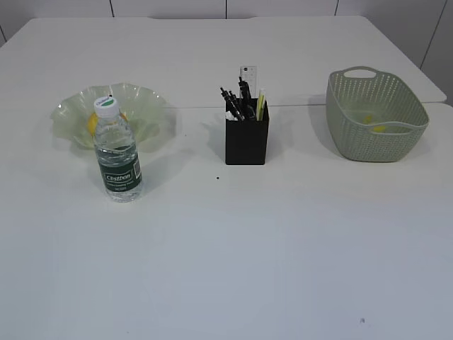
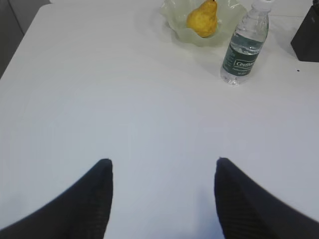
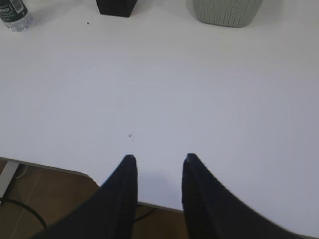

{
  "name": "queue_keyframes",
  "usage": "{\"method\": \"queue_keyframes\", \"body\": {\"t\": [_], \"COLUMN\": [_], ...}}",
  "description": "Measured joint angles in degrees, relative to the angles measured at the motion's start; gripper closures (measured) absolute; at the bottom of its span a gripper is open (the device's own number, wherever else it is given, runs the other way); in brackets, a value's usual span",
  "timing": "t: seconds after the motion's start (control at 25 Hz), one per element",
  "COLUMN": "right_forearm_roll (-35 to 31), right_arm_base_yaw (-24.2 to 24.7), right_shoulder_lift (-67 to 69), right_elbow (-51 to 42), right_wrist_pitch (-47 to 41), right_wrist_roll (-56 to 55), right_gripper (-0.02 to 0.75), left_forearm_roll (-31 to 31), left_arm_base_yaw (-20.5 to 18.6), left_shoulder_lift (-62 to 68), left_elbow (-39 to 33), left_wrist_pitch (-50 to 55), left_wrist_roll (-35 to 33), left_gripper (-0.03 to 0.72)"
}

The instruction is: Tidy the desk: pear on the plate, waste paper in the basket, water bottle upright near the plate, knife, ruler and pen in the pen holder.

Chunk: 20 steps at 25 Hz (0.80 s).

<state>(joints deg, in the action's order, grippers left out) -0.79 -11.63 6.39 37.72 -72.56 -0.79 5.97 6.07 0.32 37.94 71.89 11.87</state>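
White table [image 1: 233,248], seen from the front at a downward slant. No arm shows in the exterior view.

Plate [image 1: 74,113]: pale green glass, wavy rim, at about 10 o'clock from table centre. Pear [image 2: 202,19], yellow, lies in it, stem end up and toward the far side in the left wrist view; in the exterior view only a sliver of yellow shows behind the bottle.

Water bottle [image 1: 118,150]: upright, white cap on, dark green label, clear water inside. It stands just in front of the plate, at the plate's 5 o'clock, near it; cannot tell whether the two touch.

Pen holder [image 1: 246,139]: black, square, near 12 o'clock of table centre. Clear ruler [image 1: 248,79] stands upright at its back. Dark pens [image 1: 232,100] lean toward 11 o'clock. A yellow-green slim item [image 1: 260,104] stands at the right side; whether this is the knife cannot be told.

Basket [image 1: 375,145]: grey-green woven plastic with handles, at 2 o'clock. A small yellow piece [image 1: 379,128] lies on its floor; white paper inside is faint and hard to make out.

Left gripper [image 2: 162,167]: jaws spread wide, nothing between them, hovering over bare table, with plate and bottle at its 1 o'clock.

Right gripper [image 3: 158,158]: jaws apart with a narrower gap, holding nothing, over the near table edge; pen holder and basket base at the frame top.
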Motion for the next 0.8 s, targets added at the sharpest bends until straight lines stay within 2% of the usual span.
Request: {"method": "queue_keyframes", "body": {"t": [0.2, 0.56, 0.8], "right_forearm_roll": [0.0, 4.6, 6.3], "right_arm_base_yaw": [0.0, 0.0, 0.0], "right_shoulder_lift": [-6.8, -7.5, -7.5], "right_elbow": [0.1, -1.4, -5.8], "right_wrist_pitch": [-0.4, -0.5, -0.5], "right_wrist_roll": [0.0, 0.8, 0.8], "right_gripper": [0.507, 0.500, 0.473], "left_forearm_roll": [-0.2, -0.3, -0.3], "left_arm_base_yaw": [0.0, 0.0, 0.0], "left_shoulder_lift": [0.0, 0.0, 0.0], "left_elbow": [-1.9, -5.8, -7.4], "left_wrist_pitch": [0.3, -1.4, -6.2], "left_wrist_roll": [-0.6, -3.4, -3.9], "left_gripper": [0.232, 0.230, 0.180]}}
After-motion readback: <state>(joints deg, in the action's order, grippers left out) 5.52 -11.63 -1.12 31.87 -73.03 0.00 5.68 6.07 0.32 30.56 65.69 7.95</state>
